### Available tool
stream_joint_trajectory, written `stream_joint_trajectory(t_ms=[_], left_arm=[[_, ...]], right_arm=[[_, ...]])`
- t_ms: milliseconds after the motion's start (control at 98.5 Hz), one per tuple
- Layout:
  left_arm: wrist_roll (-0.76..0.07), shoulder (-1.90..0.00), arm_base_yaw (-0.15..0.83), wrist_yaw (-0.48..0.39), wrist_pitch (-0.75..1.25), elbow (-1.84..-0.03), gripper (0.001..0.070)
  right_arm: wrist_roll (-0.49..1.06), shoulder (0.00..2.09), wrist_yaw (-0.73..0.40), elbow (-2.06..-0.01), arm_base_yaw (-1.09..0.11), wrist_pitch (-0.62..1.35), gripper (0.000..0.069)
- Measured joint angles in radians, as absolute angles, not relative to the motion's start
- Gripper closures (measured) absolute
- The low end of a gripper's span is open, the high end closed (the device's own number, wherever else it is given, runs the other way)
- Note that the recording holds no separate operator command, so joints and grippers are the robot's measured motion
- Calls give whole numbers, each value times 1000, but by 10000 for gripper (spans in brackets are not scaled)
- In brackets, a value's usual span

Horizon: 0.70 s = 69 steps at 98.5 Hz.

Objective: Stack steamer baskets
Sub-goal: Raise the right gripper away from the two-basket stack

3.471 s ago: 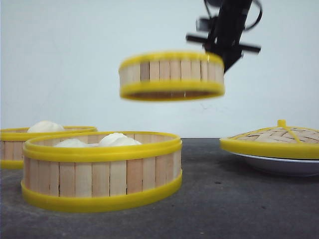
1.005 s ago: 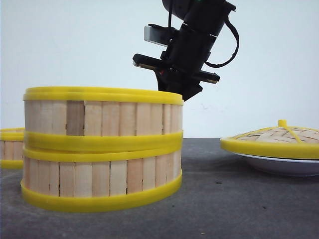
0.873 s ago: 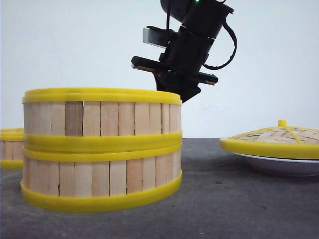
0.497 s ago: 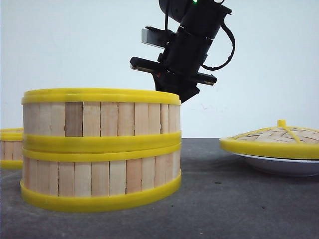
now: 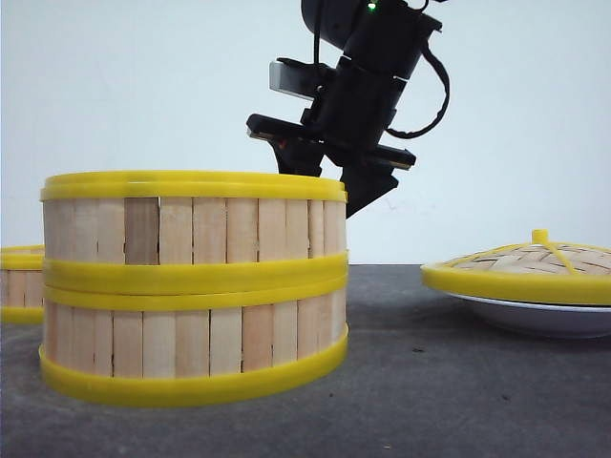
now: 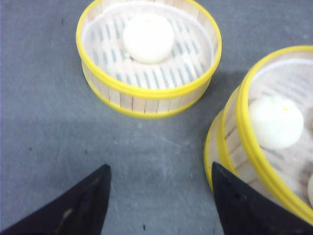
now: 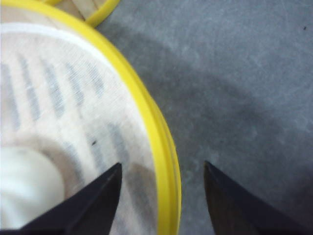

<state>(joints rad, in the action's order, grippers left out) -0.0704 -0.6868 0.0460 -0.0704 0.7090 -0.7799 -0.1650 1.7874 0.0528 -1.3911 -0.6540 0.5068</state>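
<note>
Two steamer baskets stand stacked at the front left of the table, the top basket (image 5: 191, 224) sitting squarely on the bottom basket (image 5: 191, 339). My right gripper (image 5: 334, 181) hovers open over the top basket's back right rim (image 7: 156, 132). One finger is inside the rim and one outside, and both are clear of it. A white bun (image 7: 24, 186) lies in that top basket. The third steamer basket (image 6: 146, 54) stands alone behind the stack with one bun in it. My left gripper (image 6: 160, 166) is open over bare table between the lone basket and the stack (image 6: 254, 147).
A woven domed lid (image 5: 535, 267) with a yellow rim rests on a white plate (image 5: 539, 315) at the right. The lone basket (image 5: 19, 281) shows at the left edge of the front view. Dark grey table (image 5: 430, 382) lies between stack and plate.
The basket that hung in the air from my right gripper now rests on the other one. In the last half second the right gripper has opened and let it go.
</note>
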Motion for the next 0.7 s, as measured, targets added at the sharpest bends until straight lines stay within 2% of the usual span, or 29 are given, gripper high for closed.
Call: stream_joint_trajectory(t_ms=[162,315,487,700], left_arm=[[-70,-791,25,-71,585,-780,317],[-70,-963,-10,-71,465,-797,317],[-70,-1196,-72,-71,369,-921,317],[-59,-1478,-125,-71,370,-1081,317]], right_arm=[[-165,1645,52,-1391,-651,568,355],[-153,1457,46,-1391,-620,675,355],[-137,1272,-66,-1391,-541,860,355],[-135,1068,-165,-1351,-414,1039,355]])
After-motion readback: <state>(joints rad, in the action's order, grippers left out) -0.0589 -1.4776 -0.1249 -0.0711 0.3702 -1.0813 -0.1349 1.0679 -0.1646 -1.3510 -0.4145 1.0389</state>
